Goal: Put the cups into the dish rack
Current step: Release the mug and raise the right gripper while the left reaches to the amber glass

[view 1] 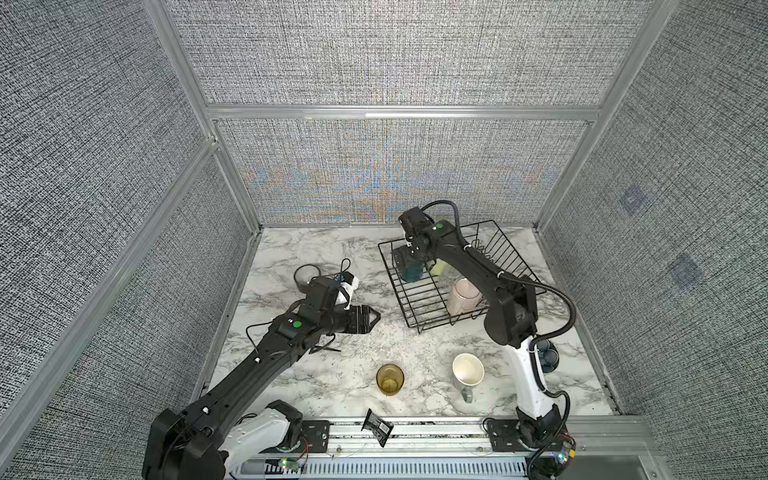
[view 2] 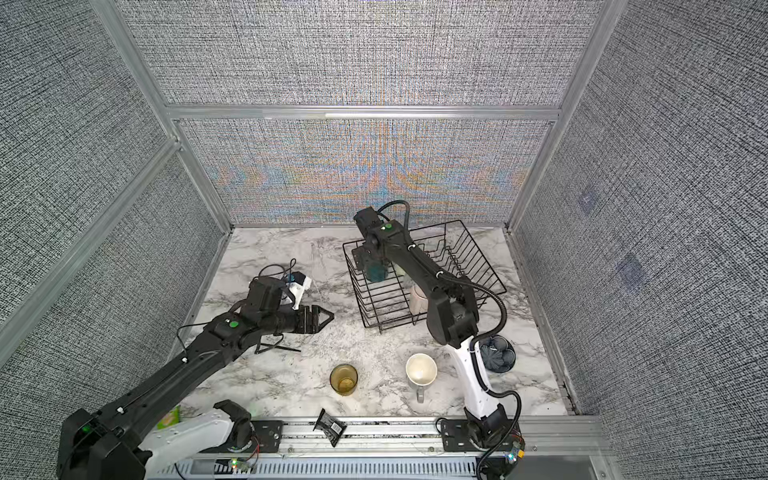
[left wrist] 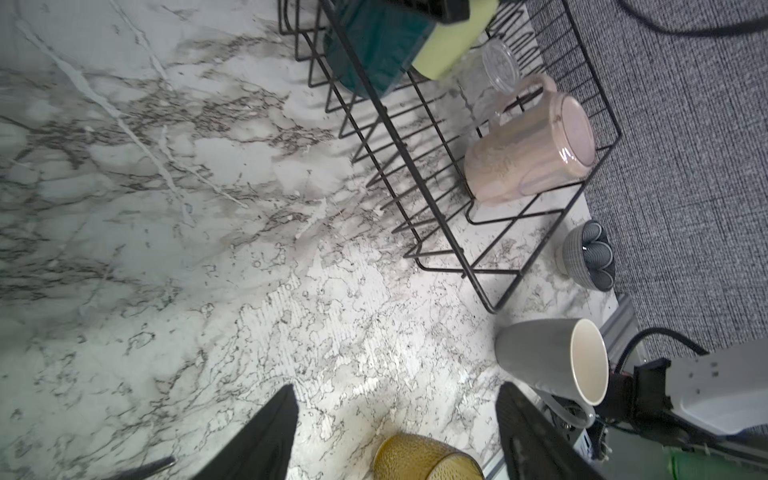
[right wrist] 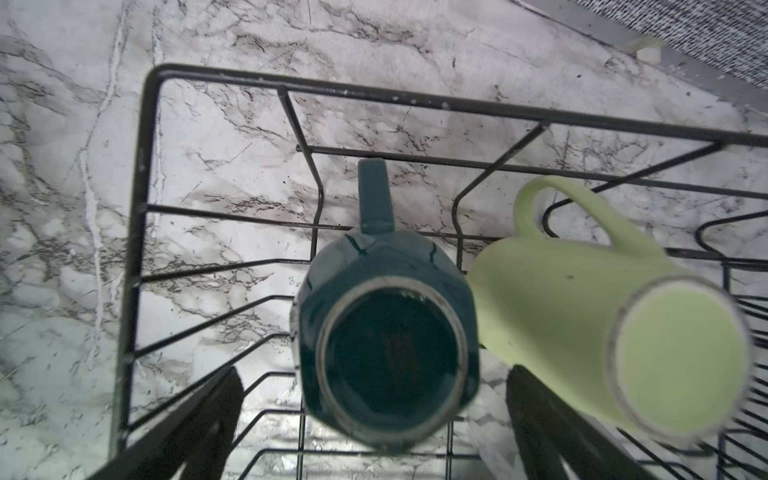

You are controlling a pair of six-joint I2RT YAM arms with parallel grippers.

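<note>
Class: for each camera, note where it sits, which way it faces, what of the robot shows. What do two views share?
Top views: overhead, near edge, facing down at table; left arm, right arm show.
Left wrist: behind open left pincer, facing amber glass, grey mug.
Right wrist: behind open right pincer, facing down on teal mug.
All share: dish rack.

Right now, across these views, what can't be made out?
- Small clear glass: indistinct under the right arm in both top views; faint in the left wrist view.
- Light green mug: a sliver beside that arm in a top view.
- Amber glass tumbler: cut off by the left wrist view's edge.
- Black tape roll: partly behind the left arm, top views.
</note>
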